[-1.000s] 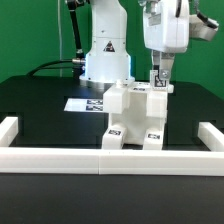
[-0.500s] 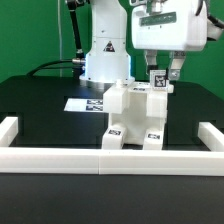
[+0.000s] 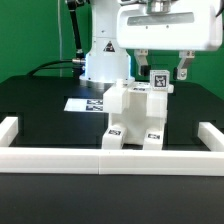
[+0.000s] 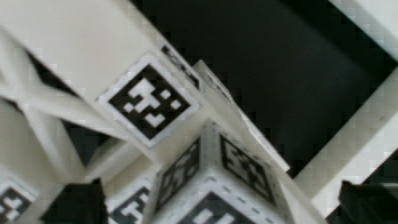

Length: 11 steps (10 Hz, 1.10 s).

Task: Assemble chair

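The white chair (image 3: 133, 112) stands on the black table (image 3: 40, 100), right behind the low white wall (image 3: 60, 158). The gripper (image 3: 163, 66) hangs just above it with its jaws spread wide, holding nothing. A small tagged post (image 3: 158, 77) on top of the chair sits between them. The chair looks hard, light and smooth, so it may slip. I would pinch that post on its flat sides.

No legible words or numbers are found. Only black-and-white square tag codes are printed on the white blocky plastic chair (image 3: 138, 112) and the flat white marker board (image 3: 80, 103).
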Motion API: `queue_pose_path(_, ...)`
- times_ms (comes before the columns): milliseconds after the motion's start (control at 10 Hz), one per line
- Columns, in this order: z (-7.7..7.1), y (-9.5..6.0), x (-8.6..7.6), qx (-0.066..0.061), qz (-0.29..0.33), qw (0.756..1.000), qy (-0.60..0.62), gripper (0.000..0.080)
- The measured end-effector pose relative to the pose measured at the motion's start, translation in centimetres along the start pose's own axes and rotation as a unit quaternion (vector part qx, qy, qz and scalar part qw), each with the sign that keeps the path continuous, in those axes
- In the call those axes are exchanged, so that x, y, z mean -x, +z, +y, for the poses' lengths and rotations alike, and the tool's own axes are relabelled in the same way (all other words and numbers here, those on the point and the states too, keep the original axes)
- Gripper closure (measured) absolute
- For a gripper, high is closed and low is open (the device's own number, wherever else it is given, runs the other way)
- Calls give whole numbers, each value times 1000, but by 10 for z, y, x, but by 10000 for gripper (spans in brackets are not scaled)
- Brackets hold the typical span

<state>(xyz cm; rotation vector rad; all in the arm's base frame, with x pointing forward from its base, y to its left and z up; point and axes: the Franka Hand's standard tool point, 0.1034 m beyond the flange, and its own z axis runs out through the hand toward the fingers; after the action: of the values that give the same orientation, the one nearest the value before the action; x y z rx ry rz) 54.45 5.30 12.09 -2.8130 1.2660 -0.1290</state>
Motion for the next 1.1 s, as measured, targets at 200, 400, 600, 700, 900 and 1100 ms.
queue_pose_path(200, 0, 0, -1, -1, 1, 997, -81, 151)
queue_pose_path(400, 0, 0, -1, 0, 2, 987, -161, 151)
queue_pose_path(600, 0, 0, -1, 1, 2, 968, -251, 151)
queue_pose_path(700, 0, 0, -1, 1, 2, 962, -275, 151)
queue_pose_path(900, 1, 0, -2, 4, 3, 937, -349, 151)
queue_pose_path(1100, 2, 0, -3, 5, 3, 920, -391, 279)
